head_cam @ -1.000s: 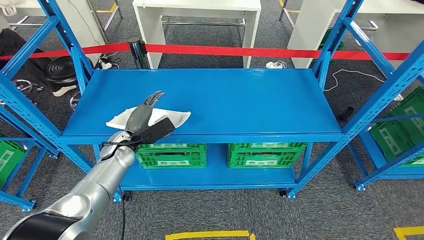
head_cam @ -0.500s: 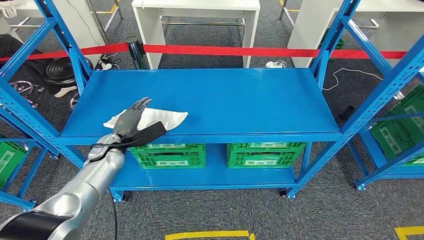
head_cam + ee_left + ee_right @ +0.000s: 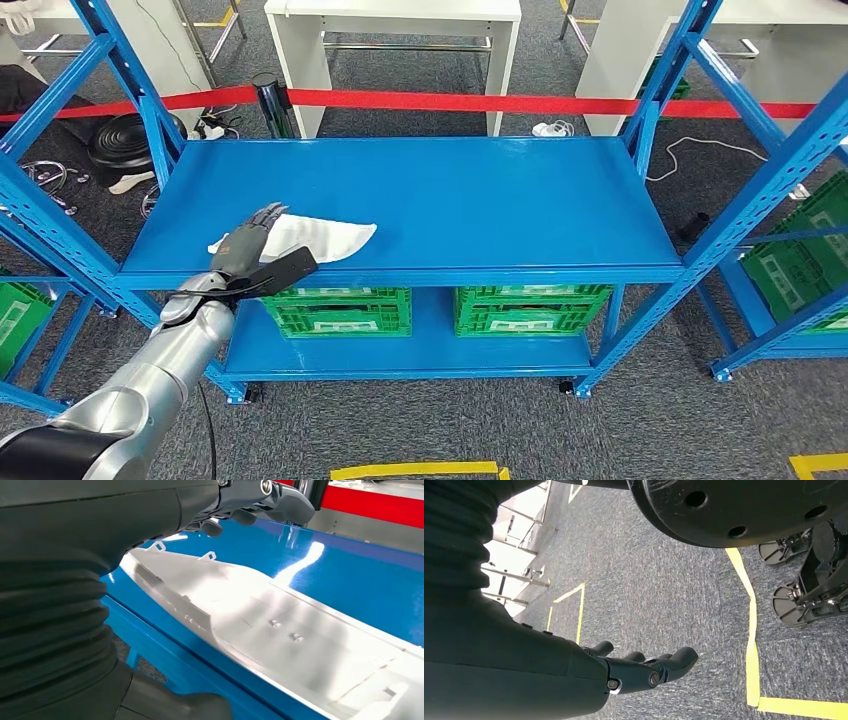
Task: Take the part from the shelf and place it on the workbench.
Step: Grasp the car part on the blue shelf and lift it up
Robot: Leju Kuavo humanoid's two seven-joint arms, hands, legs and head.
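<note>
Since a second ago our left hand (image 3: 243, 250) has pulled back toward the shelf (image 3: 480, 200) front edge, off the part's middle. Part (image 3: 315, 236), flat and white, lies at the shelf's front left; our fingers (image 3: 262, 216) are spread over its left end, gripping nothing. Right hand (image 3: 644, 672) hangs over the floor, held open, empty. Green crates (image 3: 345, 310) sit below.

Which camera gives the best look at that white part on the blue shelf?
The left wrist view: the white part fills it, showing tabs and studs. The head view shows it small, partly behind the left hand.
</note>
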